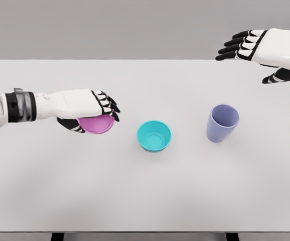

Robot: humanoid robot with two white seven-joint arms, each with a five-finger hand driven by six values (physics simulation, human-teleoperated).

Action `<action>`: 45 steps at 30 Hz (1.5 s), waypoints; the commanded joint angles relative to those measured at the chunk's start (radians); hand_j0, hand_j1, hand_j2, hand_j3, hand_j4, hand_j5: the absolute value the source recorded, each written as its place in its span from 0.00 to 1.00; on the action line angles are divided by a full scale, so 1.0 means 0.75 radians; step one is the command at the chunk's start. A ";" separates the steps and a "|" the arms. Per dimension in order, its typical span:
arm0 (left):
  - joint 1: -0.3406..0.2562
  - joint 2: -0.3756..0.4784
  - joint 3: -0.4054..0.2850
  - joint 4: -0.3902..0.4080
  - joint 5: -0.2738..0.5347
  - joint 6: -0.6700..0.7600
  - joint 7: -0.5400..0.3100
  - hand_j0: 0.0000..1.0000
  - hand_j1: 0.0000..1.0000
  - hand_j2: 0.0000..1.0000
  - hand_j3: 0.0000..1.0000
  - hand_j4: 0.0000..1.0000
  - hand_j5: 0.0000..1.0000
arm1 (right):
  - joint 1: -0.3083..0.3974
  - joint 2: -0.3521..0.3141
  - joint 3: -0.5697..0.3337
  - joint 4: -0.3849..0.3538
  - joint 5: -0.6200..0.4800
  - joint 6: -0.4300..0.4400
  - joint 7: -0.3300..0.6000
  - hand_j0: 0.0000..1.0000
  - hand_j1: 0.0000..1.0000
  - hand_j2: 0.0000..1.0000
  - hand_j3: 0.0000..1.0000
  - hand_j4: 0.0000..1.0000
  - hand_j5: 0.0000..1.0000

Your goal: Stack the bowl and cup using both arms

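Tabletop, white and wide, is filling my head camera view as I am operating remotely. Using the teal bowl at its middle as my landmark: just to its left, my left hand is curling over a pink bowl, fingers wrapping its rim from above and thumb underneath, so it is gripping the bowl. To the teal bowl's right, a lavender cup is standing upright, untouched. Far beyond it, up and right, my right hand is hovering with fingers spread wide, holding nothing. I am judging the risks: the pink bowl could be slipping from this shallow rim pinch, or clipping the teal bowl's edge and knocking it aside.
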State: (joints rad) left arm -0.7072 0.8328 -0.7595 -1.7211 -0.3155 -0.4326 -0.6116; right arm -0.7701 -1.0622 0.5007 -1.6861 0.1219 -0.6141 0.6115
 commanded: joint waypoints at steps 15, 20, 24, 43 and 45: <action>0.000 -0.127 -0.014 0.000 -0.009 0.006 0.001 0.73 0.73 0.73 0.73 0.73 0.73 | 0.065 -0.106 -0.013 0.004 -0.019 0.004 -0.001 1.00 1.00 1.00 1.00 1.00 1.00; -0.002 -0.174 -0.022 0.000 -0.015 0.014 0.001 0.73 0.73 0.73 0.73 0.73 0.73 | 0.067 -0.118 -0.121 -0.016 -0.015 0.004 -0.001 1.00 1.00 1.00 1.00 1.00 1.00; -0.010 -0.229 -0.024 0.000 -0.058 0.018 0.001 0.73 0.73 0.73 0.73 0.73 0.73 | 0.094 -0.065 -0.095 -0.022 -0.025 0.004 -0.001 1.00 1.00 1.00 1.00 1.00 1.00; -0.037 -0.399 -0.096 0.067 -0.132 0.023 0.001 0.74 0.74 0.74 0.74 0.74 0.74 | 0.063 -0.042 0.165 -0.088 0.056 0.004 -0.001 1.00 1.00 1.00 1.00 1.00 1.00; -0.039 -0.407 -0.104 0.092 -0.132 0.023 0.001 0.74 0.74 0.74 0.74 0.74 0.74 | 0.063 -0.044 0.171 -0.088 0.056 0.004 -0.001 1.00 1.00 1.00 1.00 1.00 1.00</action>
State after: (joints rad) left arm -0.7363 0.5363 -0.8321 -1.6671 -0.4168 -0.4176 -0.6117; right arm -0.7225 -1.0918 0.6231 -1.7516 0.1686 -0.6137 0.6113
